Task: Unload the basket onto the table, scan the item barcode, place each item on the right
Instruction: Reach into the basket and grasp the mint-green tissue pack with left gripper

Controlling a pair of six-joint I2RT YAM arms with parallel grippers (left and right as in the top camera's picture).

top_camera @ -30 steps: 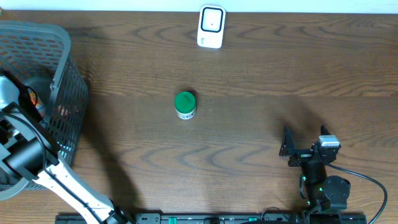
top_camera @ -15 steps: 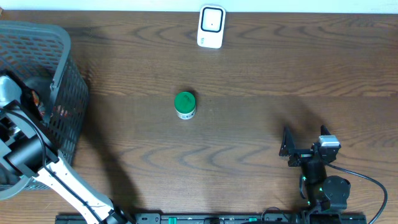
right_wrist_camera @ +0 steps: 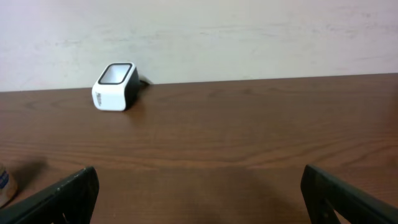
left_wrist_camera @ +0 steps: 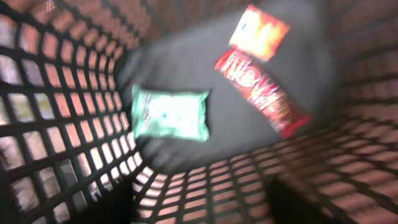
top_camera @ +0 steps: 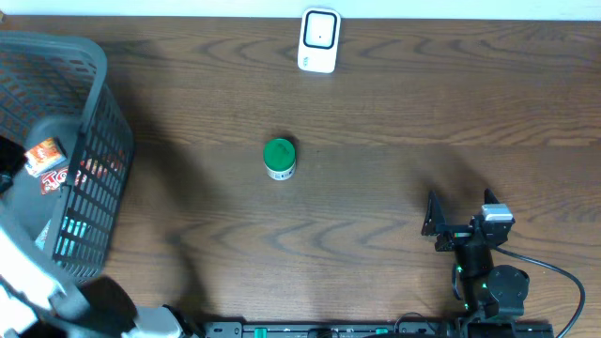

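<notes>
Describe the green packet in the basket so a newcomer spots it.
Start at the mesh basket at the left edge of the table. On its dark floor, in the left wrist view, the green packet lies flat, apart to the left of the red bar and orange packet. It alone is green.

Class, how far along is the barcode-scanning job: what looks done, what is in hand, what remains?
Done: nothing certain; a green-lidded jar stands apart from the scanner. In hand: the left arm hangs over the basket, its camera on a green packet, red bar and orange packet; no grip shows. Left: lift an item and show it to the scanner. The right gripper is open.
</notes>
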